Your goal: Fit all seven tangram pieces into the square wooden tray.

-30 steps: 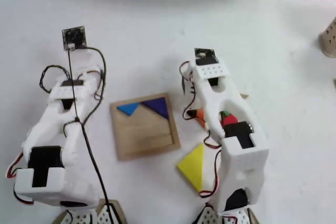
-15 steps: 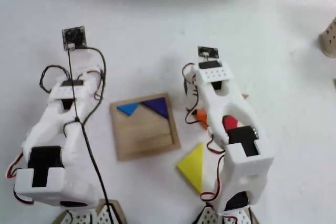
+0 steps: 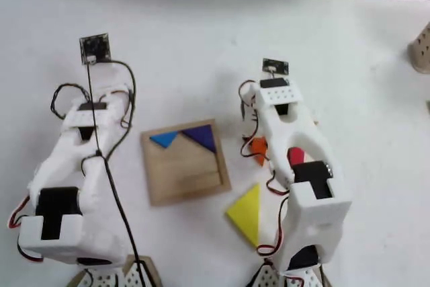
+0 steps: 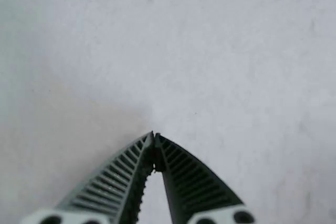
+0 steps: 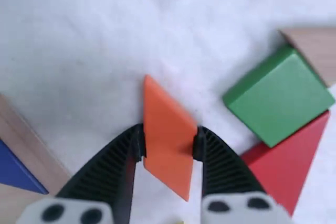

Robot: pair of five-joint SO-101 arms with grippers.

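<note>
Over the table (image 3: 201,31) in the high view, left arm (image 3: 74,159) sits folded at the left side, forearm running up from its base, well apart from the square wooden tray (image 3: 185,176). Right arm (image 3: 295,139) stands on the other side of the tray, bent forward over a cluster of pieces. Tray lies between the two arms and holds a light blue triangle (image 3: 163,139) and a dark blue triangle (image 3: 201,136) side by side along its far edge, rest of the tray floor bare wood. Yellow triangle (image 3: 246,213) lies on the table just beside the tray's near right corner, next to the right arm's base. Orange piece (image 3: 257,147) peeks out at the right arm's tray side; red piece (image 3: 295,156) shows through the gap in that arm. Left wrist view: left gripper (image 4: 154,137) has its jaws pressed together tip to tip, nothing between them, above bare white table. Right wrist view adds the grasp: right gripper (image 5: 169,132) is clamped on the orange piece (image 5: 165,111), a flat parallelogram, one finger on each long side. Green block (image 5: 278,95) sits just beside it, touching the red piece (image 5: 286,153), with a tan piece (image 5: 312,51) past the green one. Tray corner (image 5: 31,145) with the dark blue triangle (image 5: 16,171) shows on the opposite side.
</note>
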